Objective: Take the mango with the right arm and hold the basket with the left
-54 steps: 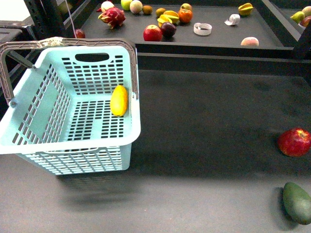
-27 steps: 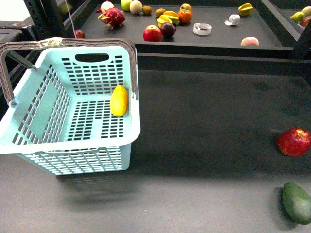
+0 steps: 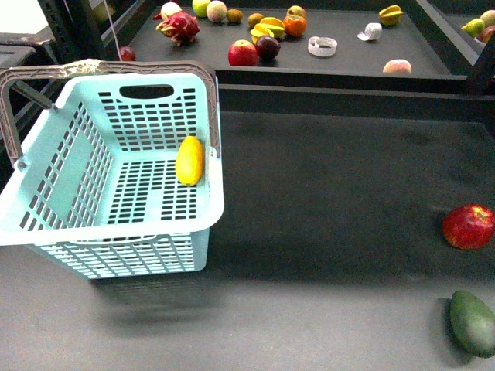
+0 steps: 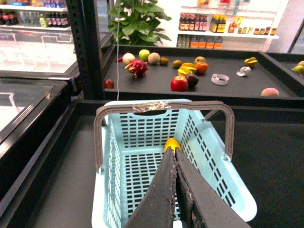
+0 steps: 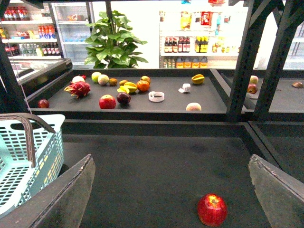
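The yellow-orange mango [image 3: 189, 160] lies inside the light turquoise basket [image 3: 46, 224], against its right wall. The basket stands at the table's left, its brownish-grey handles [image 3: 108, 67] raised. Neither arm shows in the front view. In the left wrist view my left gripper [image 4: 173, 152] is shut with nothing between its fingers. It hangs over the basket [image 4: 237, 190], short of the handles [image 4: 161, 107], and only the mango's tip [image 4: 171, 143] shows past it. My right gripper [image 5: 171, 161] is open and empty over bare table, the basket [image 5: 28, 156] off to one side.
A red apple [image 3: 469, 226] and a dark green oval fruit [image 3: 473, 322] lie at the table's right edge. The apple [image 5: 212, 209] also shows between my right gripper's fingers, lower down. A raised back shelf [image 3: 348, 62] holds several fruits and a tape roll [image 3: 322, 46].
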